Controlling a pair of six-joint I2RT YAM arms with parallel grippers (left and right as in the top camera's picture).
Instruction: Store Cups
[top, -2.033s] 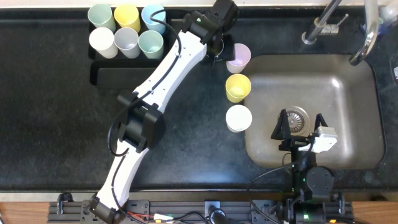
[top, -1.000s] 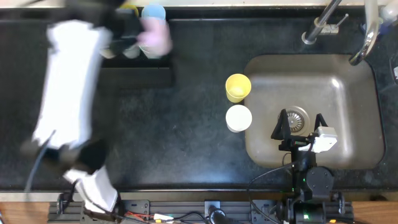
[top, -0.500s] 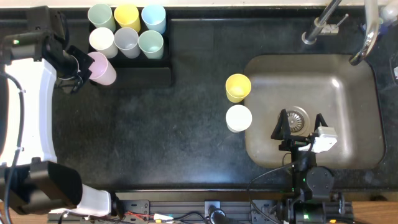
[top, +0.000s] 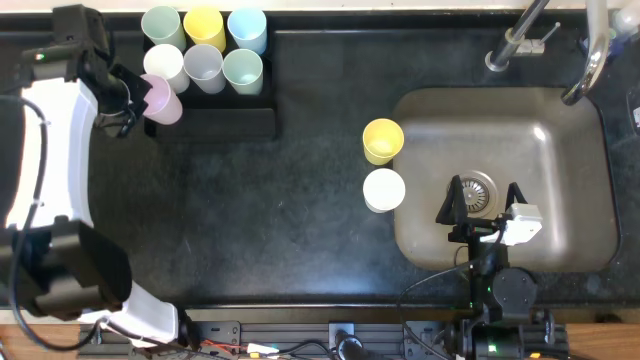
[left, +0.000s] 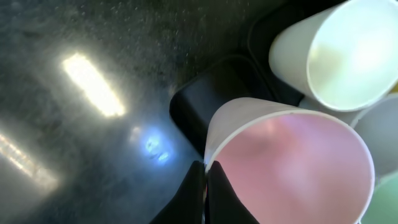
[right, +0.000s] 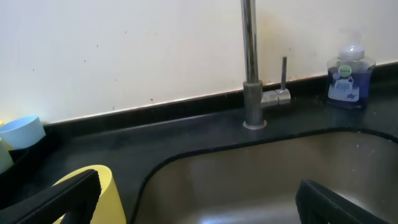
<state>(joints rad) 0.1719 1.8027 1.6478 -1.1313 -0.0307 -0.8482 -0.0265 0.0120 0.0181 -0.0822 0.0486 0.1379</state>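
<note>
My left gripper (top: 128, 97) is shut on the rim of a pink cup (top: 161, 99), which it holds tilted at the left end of the black tray (top: 240, 122). In the left wrist view the fingertips (left: 203, 186) pinch the pink cup (left: 292, 168) at its rim, over the tray's corner (left: 199, 106) and beside a white cup (left: 339, 53). Several pastel cups (top: 205, 45) stand in the tray. A yellow cup (top: 382, 140) and a white cup (top: 383, 189) stand at the sink's left edge. My right gripper (top: 480, 203) rests open over the sink (top: 560, 150).
The faucet (top: 520, 40) stands behind the sink; the right wrist view shows the faucet (right: 250, 62), a soap bottle (right: 350, 78), the yellow cup (right: 93, 186) and a blue cup (right: 22, 132). Dark countertop (top: 290, 220) stretches between tray and sink.
My left arm carried the pink cup from beside the sink across to the tray's left end, and in the last half second edged it closer to the tray. The right arm stayed still.
</note>
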